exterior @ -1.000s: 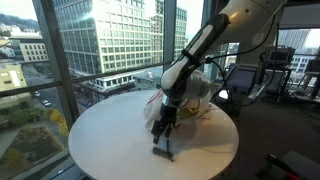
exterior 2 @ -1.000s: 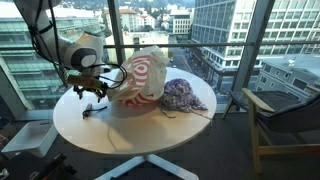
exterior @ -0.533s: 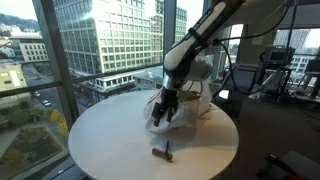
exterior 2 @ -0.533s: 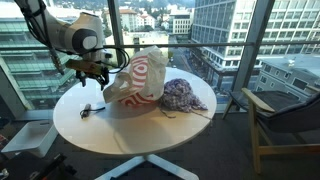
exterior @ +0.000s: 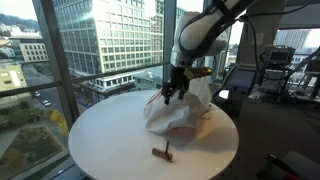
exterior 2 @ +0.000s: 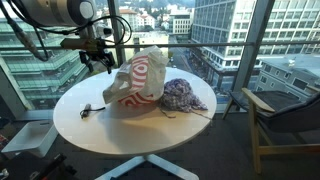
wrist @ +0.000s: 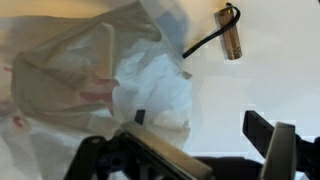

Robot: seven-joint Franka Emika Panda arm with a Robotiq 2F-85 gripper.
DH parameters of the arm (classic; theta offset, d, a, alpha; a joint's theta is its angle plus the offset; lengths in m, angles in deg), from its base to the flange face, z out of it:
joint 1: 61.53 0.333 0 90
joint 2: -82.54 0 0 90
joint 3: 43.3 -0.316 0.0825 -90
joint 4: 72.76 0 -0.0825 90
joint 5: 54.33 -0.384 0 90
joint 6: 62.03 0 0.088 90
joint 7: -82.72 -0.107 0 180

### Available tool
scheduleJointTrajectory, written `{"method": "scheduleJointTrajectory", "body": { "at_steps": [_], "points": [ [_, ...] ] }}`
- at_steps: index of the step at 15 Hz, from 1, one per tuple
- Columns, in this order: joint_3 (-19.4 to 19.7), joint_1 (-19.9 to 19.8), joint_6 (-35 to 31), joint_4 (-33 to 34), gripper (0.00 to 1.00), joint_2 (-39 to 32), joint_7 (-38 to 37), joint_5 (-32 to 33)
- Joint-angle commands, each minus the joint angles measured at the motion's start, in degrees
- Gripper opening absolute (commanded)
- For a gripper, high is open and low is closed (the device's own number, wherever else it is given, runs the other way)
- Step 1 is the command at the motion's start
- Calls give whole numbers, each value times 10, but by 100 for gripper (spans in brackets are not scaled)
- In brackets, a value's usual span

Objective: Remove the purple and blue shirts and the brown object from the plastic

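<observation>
The brown object [exterior: 162, 153] lies on the round white table [exterior: 100, 140], a small cylinder with a black cord; it also shows in the other exterior view [exterior 2: 88, 109] and the wrist view [wrist: 230, 35]. The crumpled white plastic bag [exterior: 182, 112] with red print [exterior 2: 140, 80] stands mid-table and fills the left of the wrist view [wrist: 90, 80]. A heap of purple and blue cloth [exterior 2: 184, 96] lies on the table beside the bag. My gripper [exterior: 172, 93] [exterior 2: 100, 62] hangs above the bag's edge, open and empty [wrist: 200, 125].
Floor-to-ceiling windows run behind the table [exterior 2: 70, 125]. An armchair [exterior 2: 285, 125] stands off to one side, and equipment [exterior: 275, 70] stands beyond the table. The table edge is close to the brown object.
My gripper has risen from beside the brown object and moved up over the bag. The brown object stays lying on the table.
</observation>
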Motion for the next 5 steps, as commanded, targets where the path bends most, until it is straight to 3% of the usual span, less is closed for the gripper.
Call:
{"method": "scheduleJointTrajectory", "body": {
  "at_steps": [1, 5],
  "points": [
    [11, 8, 43, -32, 100, 77, -110, 87],
    [-2, -3, 66, -56, 100, 133, -201, 153]
  ]
}}
